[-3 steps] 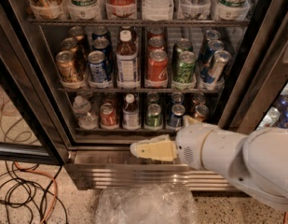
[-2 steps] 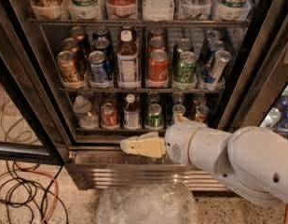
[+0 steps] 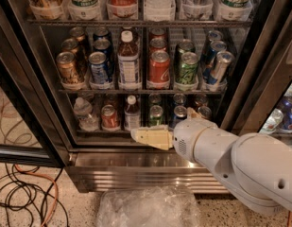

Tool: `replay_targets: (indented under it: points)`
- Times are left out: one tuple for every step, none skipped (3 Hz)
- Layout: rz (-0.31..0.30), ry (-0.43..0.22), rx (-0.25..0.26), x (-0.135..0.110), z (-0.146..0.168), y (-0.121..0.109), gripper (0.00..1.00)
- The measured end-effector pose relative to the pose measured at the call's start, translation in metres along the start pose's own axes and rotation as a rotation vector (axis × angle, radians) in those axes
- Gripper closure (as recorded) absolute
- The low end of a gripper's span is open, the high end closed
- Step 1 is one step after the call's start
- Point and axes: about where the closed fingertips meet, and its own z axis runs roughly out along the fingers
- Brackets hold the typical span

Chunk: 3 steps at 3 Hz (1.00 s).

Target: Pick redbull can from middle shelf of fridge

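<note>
The redbull can (image 3: 219, 67), slim, blue and silver, leans slightly at the right end of the middle shelf (image 3: 141, 91). More slim blue cans stand in a row behind it. The fridge (image 3: 136, 167) is open in front of me, with a steel base. My gripper (image 3: 148, 137), cream-coloured on a white arm, points left in front of the bottom shelf. It sits below and left of the redbull can, apart from it, and holds nothing that I can see.
On the middle shelf, from the left, stand a brown can (image 3: 70, 69), a wider blue soda can (image 3: 99, 68), a bottle (image 3: 129, 63), a red can (image 3: 159, 68) and a green can (image 3: 187, 70). Cables (image 3: 22, 197) lie on the floor at left. Crumpled clear plastic (image 3: 145, 207) lies below the fridge base.
My gripper and arm have moved a little, staying at the same height in front of the bottom shelf. The cans have not moved.
</note>
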Motion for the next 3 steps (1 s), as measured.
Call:
replay_targets:
  points:
    - [-0.005,-0.003,0.002,-0.001,0.001,-0.001,0.00]
    - [-0.131,-0.067,0.062,-0.013,0.019,-0.033,0.00]
    - [-0.344,-0.161,0.194,-0.041,0.044,-0.096,0.00]
